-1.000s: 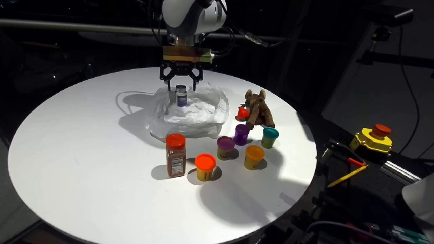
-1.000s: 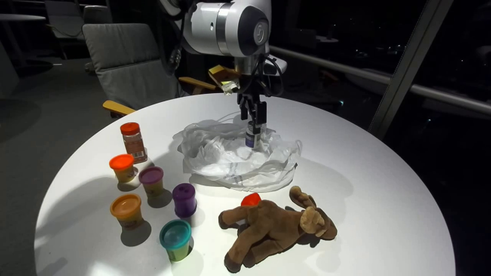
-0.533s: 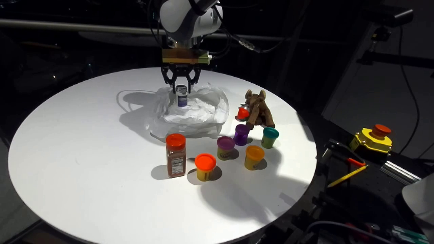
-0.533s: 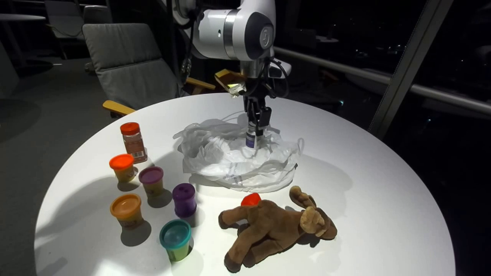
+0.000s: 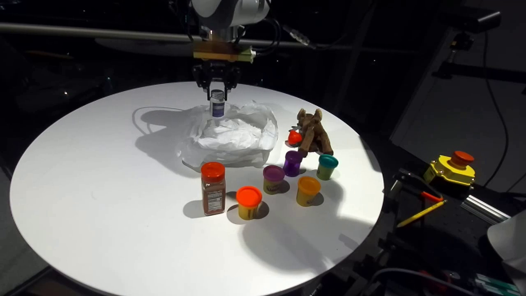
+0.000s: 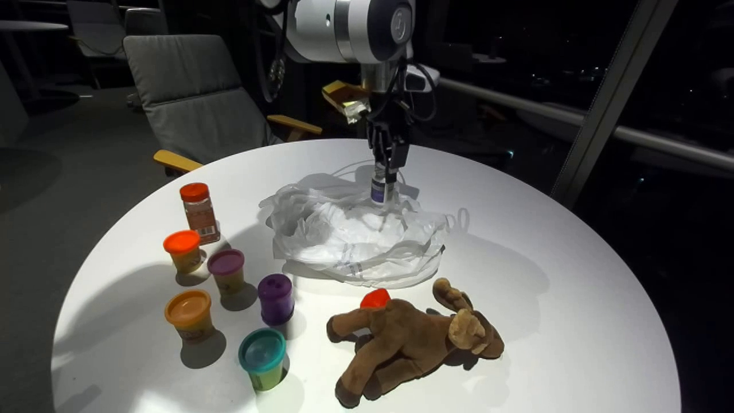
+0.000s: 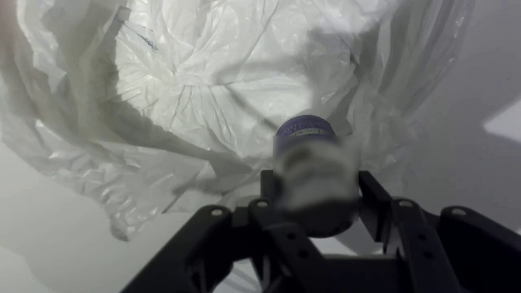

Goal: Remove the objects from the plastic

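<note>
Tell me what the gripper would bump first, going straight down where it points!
Probably the plastic bag: it lies underneath, and the bottle held in the gripper would touch it first. The gap is hard to judge.

Padded armchairs (image 6: pixel 192 92) and round table (image 6: pixel 573 298) suggest an office lounge.

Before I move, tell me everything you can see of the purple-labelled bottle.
The bottle is small and whitish, plastic or glass, hard to tell which, with a dark cap on top and a purple label round its lower part; the label's pale lettering is too small to read. The pincer grips it by its upper part, one finger at each side. It hangs roughly upright over the crumpled plastic bag, apparently clear of it, though I cannot be sure.
</note>
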